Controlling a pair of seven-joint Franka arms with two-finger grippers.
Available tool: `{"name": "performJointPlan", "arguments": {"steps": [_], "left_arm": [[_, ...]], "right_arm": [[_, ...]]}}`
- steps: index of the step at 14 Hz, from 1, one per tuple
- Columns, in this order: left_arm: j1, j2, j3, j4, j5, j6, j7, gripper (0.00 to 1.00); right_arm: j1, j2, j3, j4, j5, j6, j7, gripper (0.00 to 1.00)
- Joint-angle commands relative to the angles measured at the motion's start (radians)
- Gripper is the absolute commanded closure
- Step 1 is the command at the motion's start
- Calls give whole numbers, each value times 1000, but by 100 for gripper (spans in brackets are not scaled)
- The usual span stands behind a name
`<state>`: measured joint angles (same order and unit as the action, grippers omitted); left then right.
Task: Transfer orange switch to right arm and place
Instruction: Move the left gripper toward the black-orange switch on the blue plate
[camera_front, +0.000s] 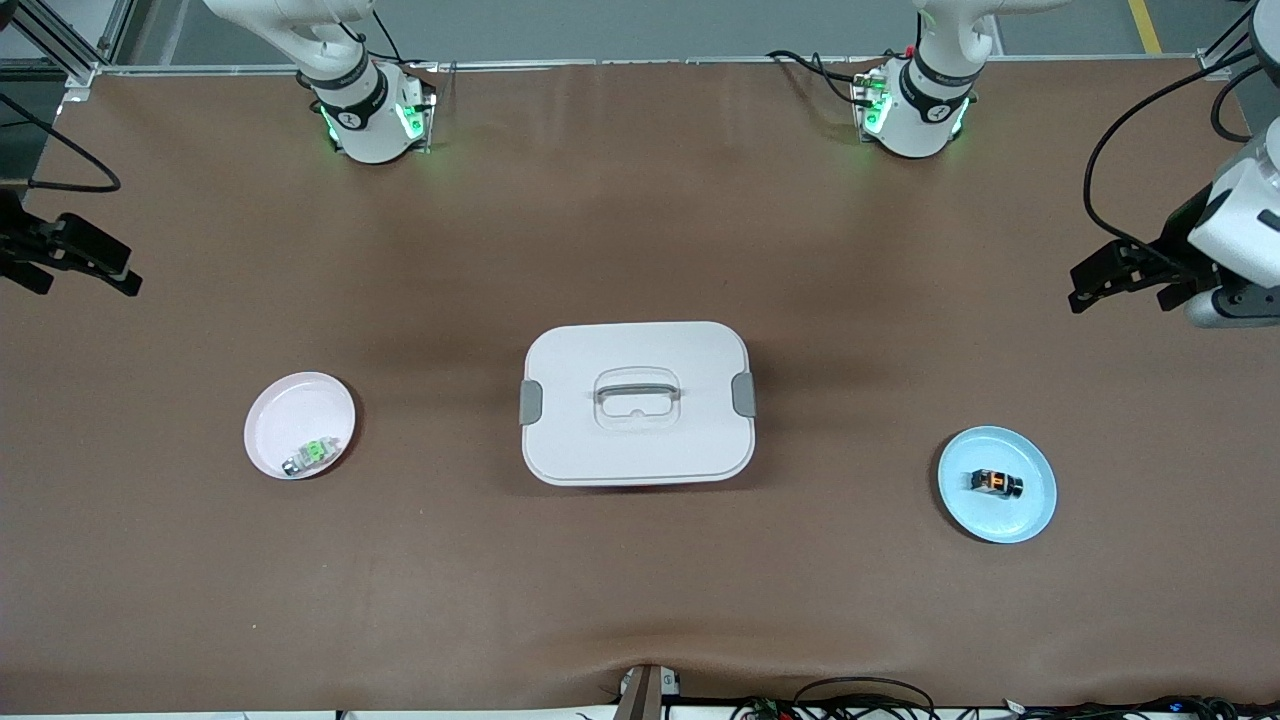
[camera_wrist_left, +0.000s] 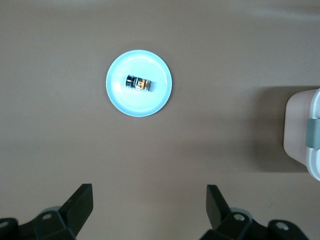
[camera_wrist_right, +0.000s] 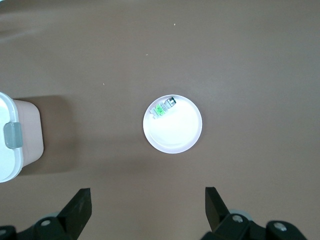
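Note:
The orange switch (camera_front: 995, 483) (camera_wrist_left: 139, 83) lies on its side in a light blue plate (camera_front: 1032, 512) (camera_wrist_left: 150, 104) toward the left arm's end of the table. My left gripper (camera_front: 1078, 288) (camera_wrist_left: 150, 192) hangs open over bare table at that end, well apart from the plate, with nothing between its fingers. The right arm's gripper (camera_front: 130, 278) (camera_wrist_right: 148, 196) hangs open and empty over the table's other end.
A white lidded box (camera_front: 637, 340) (camera_wrist_left: 305, 132) (camera_wrist_right: 15, 135) with a handle and grey clasps stands mid-table. A pale pink plate (camera_front: 290, 410) (camera_wrist_right: 176, 134) toward the right arm's end holds a green switch (camera_front: 308, 456) (camera_wrist_right: 164, 107). Brown table surface lies around them.

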<state>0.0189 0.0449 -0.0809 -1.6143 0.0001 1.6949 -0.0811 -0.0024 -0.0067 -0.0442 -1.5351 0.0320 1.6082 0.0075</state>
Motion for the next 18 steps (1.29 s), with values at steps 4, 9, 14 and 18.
{"name": "performJointPlan", "arguments": {"steps": [4, 9, 14, 18], "left_arm": [[50, 96, 12, 17, 15, 6, 147, 0], [64, 194, 13, 25, 34, 120, 205, 0], [61, 295, 12, 27, 97, 226, 233, 0], [55, 390, 12, 27, 97, 313, 274, 0]], "right_arm": [[-10, -22, -3, -23, 0, -5, 2, 0], [-24, -21, -3, -25, 2, -5, 2, 0], [-25, -22, -3, -25, 2, -7, 2, 0], [-25, -22, -3, -25, 2, -7, 2, 0]]}}
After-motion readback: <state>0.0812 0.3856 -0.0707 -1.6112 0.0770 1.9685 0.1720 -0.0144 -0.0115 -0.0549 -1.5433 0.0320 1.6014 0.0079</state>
